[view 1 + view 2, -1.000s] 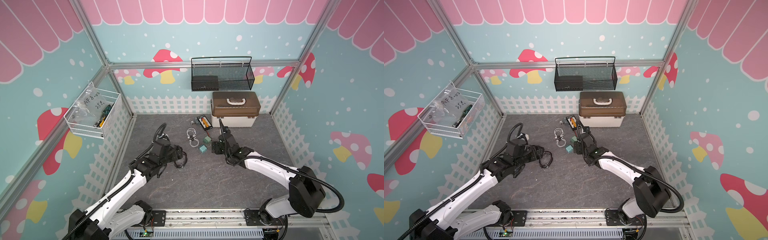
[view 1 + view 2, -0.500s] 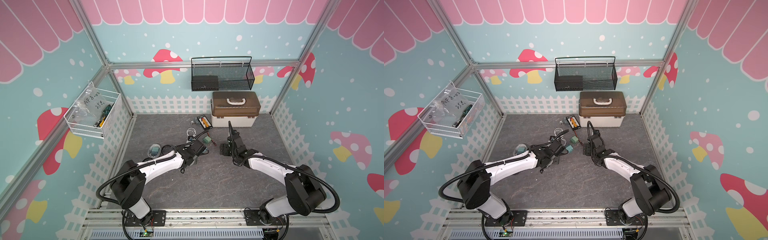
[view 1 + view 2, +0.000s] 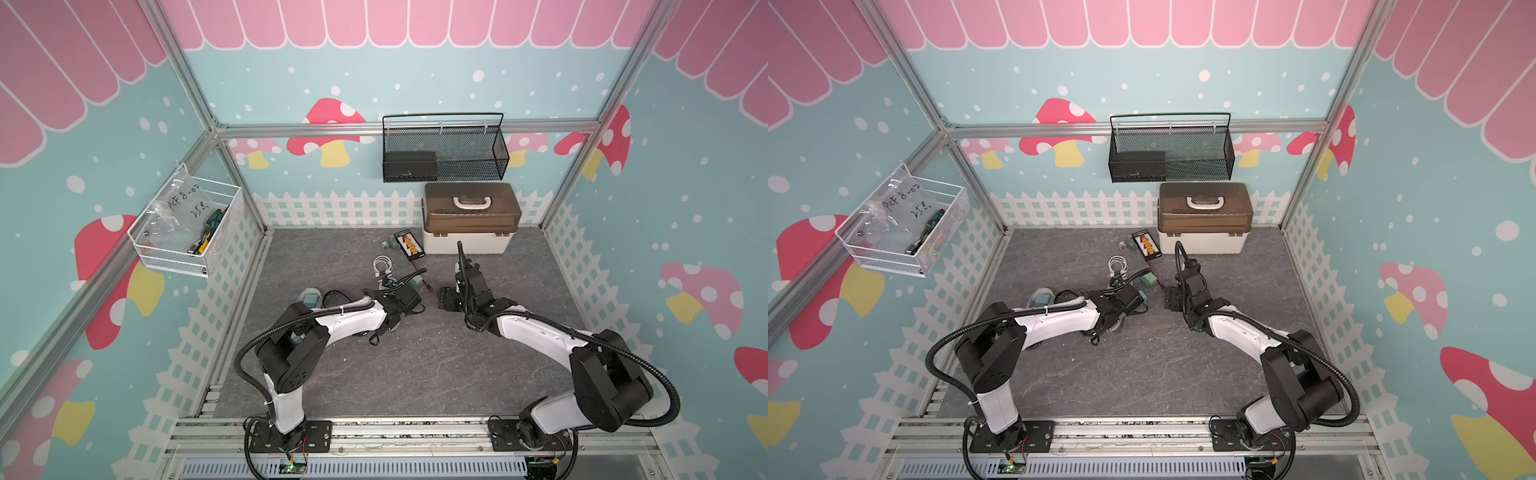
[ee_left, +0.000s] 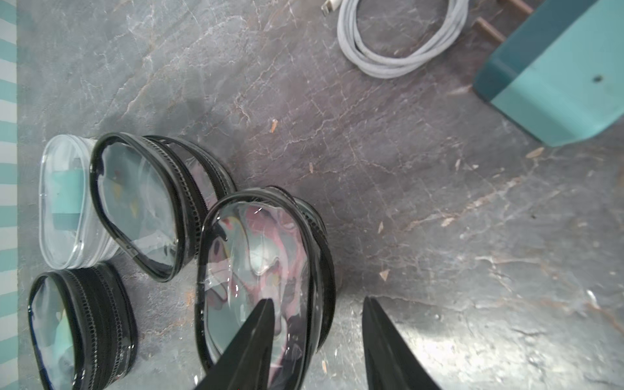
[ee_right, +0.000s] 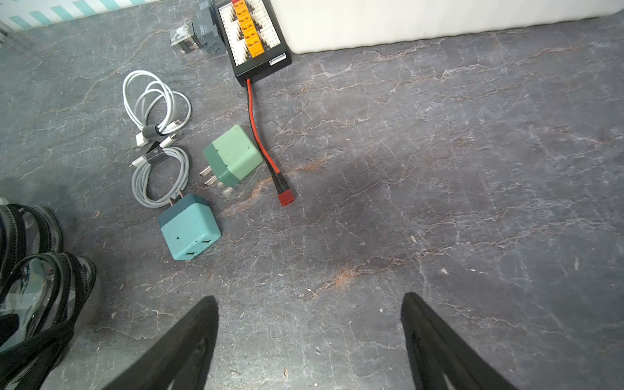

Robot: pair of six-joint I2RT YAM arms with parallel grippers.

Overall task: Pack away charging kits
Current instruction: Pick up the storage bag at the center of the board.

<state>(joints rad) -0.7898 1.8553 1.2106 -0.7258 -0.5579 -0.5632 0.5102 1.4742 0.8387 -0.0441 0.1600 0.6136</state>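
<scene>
The charging kits lie loose on the grey floor: a teal plug adapter point(image 5: 189, 231), a green one point(image 5: 233, 155) and two white cable coils point(image 5: 155, 101) point(image 5: 160, 179). Both top views show the green adapter point(image 3: 417, 284) point(image 3: 1147, 281). Several clear pouches with black zips sit near my left gripper point(image 4: 317, 300). Its jaws are apart and straddle the zip edge of the nearest pouch point(image 4: 256, 256), one finger over the clear face and the other over bare floor. A white-zipped pouch point(image 4: 64, 199) holds a teal adapter. My right gripper point(image 5: 309, 297) point(image 3: 446, 297) is open over bare floor.
A white box with a brown lid point(image 3: 469, 224) stands at the back, with a black board with orange connectors point(image 5: 253, 33) and its red-black wire beside it. A black mesh basket point(image 3: 444, 153) hangs on the back wall and a white wire basket point(image 3: 187, 232) on the left wall.
My left arm has swung from the left of the floor toward the middle, and its jaws have narrowed. The right gripper has drawn back a little to the right.
</scene>
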